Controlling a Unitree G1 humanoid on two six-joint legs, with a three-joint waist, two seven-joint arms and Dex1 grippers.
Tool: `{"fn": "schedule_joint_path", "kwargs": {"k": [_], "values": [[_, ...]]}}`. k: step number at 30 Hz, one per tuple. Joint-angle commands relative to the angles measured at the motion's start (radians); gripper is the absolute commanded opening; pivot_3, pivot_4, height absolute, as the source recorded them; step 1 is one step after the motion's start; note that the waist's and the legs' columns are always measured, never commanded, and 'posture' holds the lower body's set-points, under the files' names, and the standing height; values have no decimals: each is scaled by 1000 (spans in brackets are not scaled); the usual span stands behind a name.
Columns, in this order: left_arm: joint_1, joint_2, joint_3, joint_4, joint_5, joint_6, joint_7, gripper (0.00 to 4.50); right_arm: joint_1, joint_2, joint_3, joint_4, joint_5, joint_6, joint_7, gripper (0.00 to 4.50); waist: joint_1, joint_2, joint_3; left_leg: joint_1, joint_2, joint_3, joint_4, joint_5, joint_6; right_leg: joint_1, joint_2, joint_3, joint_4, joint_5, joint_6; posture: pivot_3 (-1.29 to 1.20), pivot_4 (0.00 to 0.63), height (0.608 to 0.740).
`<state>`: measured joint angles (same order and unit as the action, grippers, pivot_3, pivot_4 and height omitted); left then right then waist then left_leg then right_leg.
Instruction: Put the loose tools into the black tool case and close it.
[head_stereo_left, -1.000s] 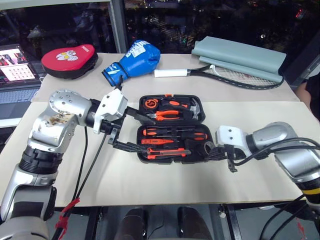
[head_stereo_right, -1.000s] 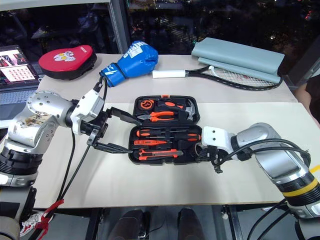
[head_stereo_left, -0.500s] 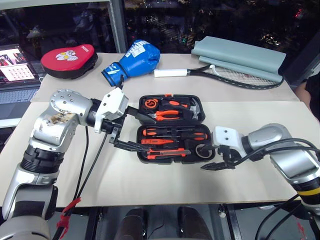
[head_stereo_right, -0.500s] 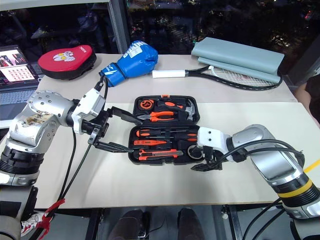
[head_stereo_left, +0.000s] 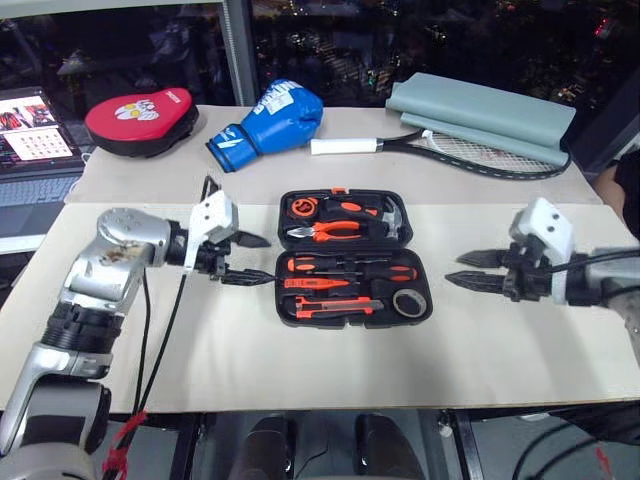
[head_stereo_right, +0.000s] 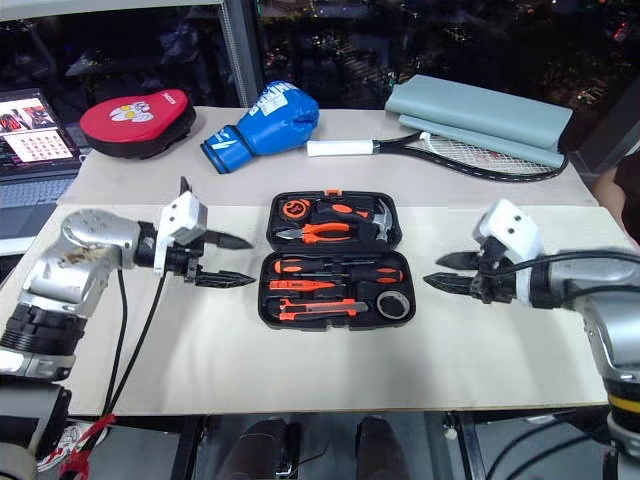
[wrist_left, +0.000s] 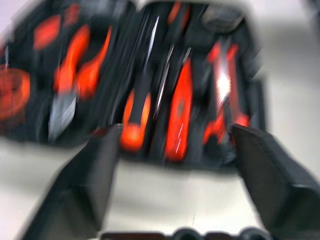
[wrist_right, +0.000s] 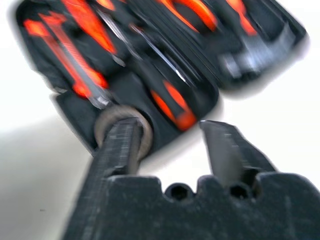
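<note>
The black tool case (head_stereo_left: 421, 317) lies open in the middle of the table. Its near half holds the orange-and-black screwdrivers (head_stereo_left: 350, 269), the utility knife (head_stereo_left: 330, 305) and the grey tape roll (head_stereo_left: 407, 300). The far half holds pliers, a hammer and a tape measure. My left gripper (head_stereo_left: 264, 261) hovers just left of the case, open and empty, pointing at it. To the right of the case, a finger's width or two clear, my right gripper (head_stereo_left: 455, 270) stands open and empty. In the right wrist view the tape roll (wrist_right: 101, 126) sits behind one finger.
A red punch pad (head_stereo_left: 138, 118), a blue boxing glove (head_stereo_left: 268, 122), a tennis racket (head_stereo_left: 450, 150) and a folded grey-green mat (head_stereo_left: 480, 110) lie along the far side. A laptop (head_stereo_left: 35, 140) stands at the far left. Bare table lies in front of the case.
My right gripper let go of the tape roll in the case and pulled back to the right. My left gripper sank, drew left off the case's edge, and its fingers narrowed.
</note>
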<state>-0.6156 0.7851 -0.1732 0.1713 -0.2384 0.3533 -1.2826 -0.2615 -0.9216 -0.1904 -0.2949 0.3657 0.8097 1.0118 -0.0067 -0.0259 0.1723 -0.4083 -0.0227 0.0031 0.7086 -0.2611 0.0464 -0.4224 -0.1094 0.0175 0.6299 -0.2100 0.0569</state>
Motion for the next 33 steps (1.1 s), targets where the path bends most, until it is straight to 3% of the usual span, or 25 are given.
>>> {"fn": "schedule_joint_path", "kwargs": {"k": [1, 2, 3, 7, 12, 17, 27, 33], "values": [[-5, -36, -1, 49, 57, -33, 83, 1947, 6, 33, -4, 37, -52, -95, -91, 515, 0, 0, 0, 0, 0, 0, 0, 0, 0, 0, 0, 0, 0, 0, 0, 0, 150, 736], [-4, -49, -10, 62, 73, -38, 98, 1740, 13, 42, 16, 53, -72, -128, -102, 255, 1, 0, 0, 0, 0, 0, 0, 0, 0, 0, 0, 0, 0, 0, 0, 0, 150, 736], [-2, -60, -18, 71, 87, -46, 106, 1245, 15, 51, 35, 66, -87, -154, -110, 0, 1, 0, 0, 0, 0, 0, 0, 0, 0, 0, 0, 0, 0, 0, 0, 0, 150, 736], [0, -100, -40, 73, 104, -25, 114, 127, -11, 93, 105, 124, -121, -222, -128, 0, 0, 0, 0, 0, 0, 0, 0, 0, 0, 0, 0, 0, 0, 0, 0, 0, 150, 736], [4, -137, -69, 53, 119, -16, 110, 127, -71, 140, 196, 207, -158, -280, -120, 0, -5, 0, 0, 0, -1, 0, 0, 0, 0, 0, 0, 0, 0, 1, 0, 0, 150, 736], [26, -142, -78, -1, 96, -1, 68, 127, -75, 135, 213, 165, -115, -299, -40, 0, -1, 0, 0, 0, -1, -1, 0, 0, 0, 0, 0, 0, 0, 1, 0, 0, 150, 736], [159, -41, -68, -236, -21, 37, -122, 127, 102, 61, 202, -41, -63, -277, 62, 0, -7, 0, 0, 0, 0, 0, -7, 0, 0, -1, 0, 0, -4, 0, 0, 0, 150, 736], [229, 38, -102, -233, 82, -45, -121, 127, 240, 51, 167, -149, -49, -260, 39, 0, -4, 1, 0, 2, 0, 0, -9, 0, 0, 0, 0, -1, -5, 0, -1, 0, 150, 736]]}}
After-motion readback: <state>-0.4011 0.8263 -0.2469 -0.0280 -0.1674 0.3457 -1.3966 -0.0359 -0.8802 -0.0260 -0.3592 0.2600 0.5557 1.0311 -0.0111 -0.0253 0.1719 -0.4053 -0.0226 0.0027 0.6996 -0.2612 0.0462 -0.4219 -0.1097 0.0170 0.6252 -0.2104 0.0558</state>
